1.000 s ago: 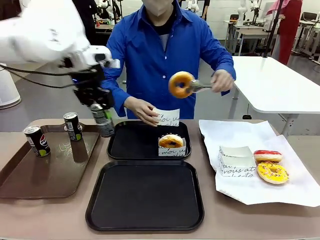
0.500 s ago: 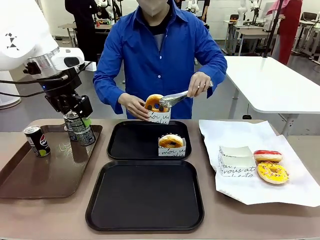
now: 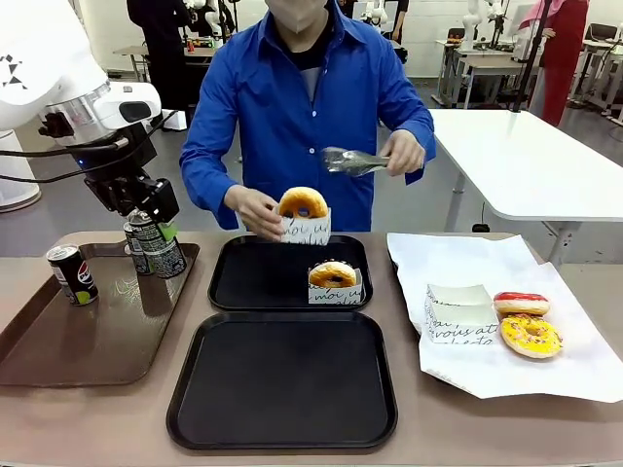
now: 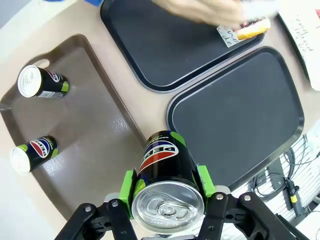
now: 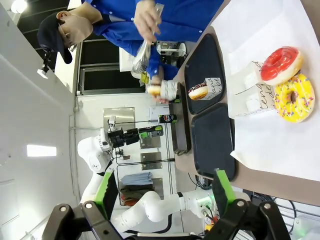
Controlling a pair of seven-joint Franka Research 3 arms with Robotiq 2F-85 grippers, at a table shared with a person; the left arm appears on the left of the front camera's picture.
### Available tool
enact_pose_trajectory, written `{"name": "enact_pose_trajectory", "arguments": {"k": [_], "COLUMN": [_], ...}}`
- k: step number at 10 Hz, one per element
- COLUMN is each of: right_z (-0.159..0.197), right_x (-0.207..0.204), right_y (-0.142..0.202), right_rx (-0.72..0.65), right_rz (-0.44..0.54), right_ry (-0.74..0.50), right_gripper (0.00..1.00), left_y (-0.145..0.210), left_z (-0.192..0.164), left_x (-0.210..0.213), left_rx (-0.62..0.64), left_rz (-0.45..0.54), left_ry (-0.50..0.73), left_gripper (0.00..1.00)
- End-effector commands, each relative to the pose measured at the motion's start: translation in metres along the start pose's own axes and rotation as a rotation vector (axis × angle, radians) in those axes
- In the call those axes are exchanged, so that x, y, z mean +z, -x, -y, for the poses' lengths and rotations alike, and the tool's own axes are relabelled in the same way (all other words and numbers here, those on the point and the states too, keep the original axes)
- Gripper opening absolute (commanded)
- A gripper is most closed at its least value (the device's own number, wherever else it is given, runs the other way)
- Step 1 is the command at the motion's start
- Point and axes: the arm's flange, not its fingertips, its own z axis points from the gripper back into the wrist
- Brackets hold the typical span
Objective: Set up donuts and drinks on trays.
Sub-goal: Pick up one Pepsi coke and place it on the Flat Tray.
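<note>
Once tongs (image 3: 350, 161) pulled off, donut (image 3: 303, 202) sat sleeved, ready for tray (image 3: 251, 280); L gripper (image 4: 167, 186) clamped can (image 4: 162, 160), R gripper (image 5: 164, 192) wide open, empty.

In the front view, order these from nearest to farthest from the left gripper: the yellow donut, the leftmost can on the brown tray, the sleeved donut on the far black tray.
1. Leftmost can, on the brown tray, close beside the left gripper.
2. Sleeved donut, on the far black tray, mid-table.
3. Yellow donut, far right, on the white paper.
</note>
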Motion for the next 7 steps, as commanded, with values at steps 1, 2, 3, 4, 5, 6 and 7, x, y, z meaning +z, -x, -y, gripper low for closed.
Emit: {"name": "enact_pose_trajectory", "arguments": {"k": [1, 2, 3, 4, 5, 6, 7], "right_z": [0.0005, 0.0005, 0.0005, 0.0005, 0.0005, 0.0005, 0.0005], "right_x": [0.0003, 0.0003, 0.0003, 0.0003, 0.0003, 0.0003, 0.0003], "right_y": [-0.0003, -0.0003, -0.0003, -0.0003, -0.0003, -0.0003, -0.0003], "right_rx": [0.005, 0.005, 0.005, 0.005, 0.005, 0.005, 0.005], "right_rz": [-0.004, -0.004, -0.004, -0.004, -0.004, -0.004, -0.004], "right_ry": [-0.017, -0.017, -0.017, -0.017, -0.017, -0.017, -0.017], "right_gripper": [1.00, 1.00, 1.00, 1.00, 1.00, 1.00, 1.00], "left_y": [0.0037, 0.0037, 0.0037, 0.0037, 0.0037, 0.0037, 0.0037], "left_z": [0.0008, 0.0008, 0.0008, 0.0008, 0.0008, 0.0008, 0.0008], "left_x": [0.0014, 0.0014, 0.0014, 0.0014, 0.0014, 0.0014, 0.0014], "left_rx": [0.001, 0.001, 0.001, 0.001, 0.001, 0.001, 0.001], "left_rz": [0.003, 0.003, 0.003, 0.003, 0.003, 0.003, 0.003], "left_ry": [-0.005, -0.005, -0.005, -0.005, -0.005, -0.005, -0.005], "left_gripper": [0.59, 0.59, 0.59, 0.59, 0.59, 0.59, 0.59]}}
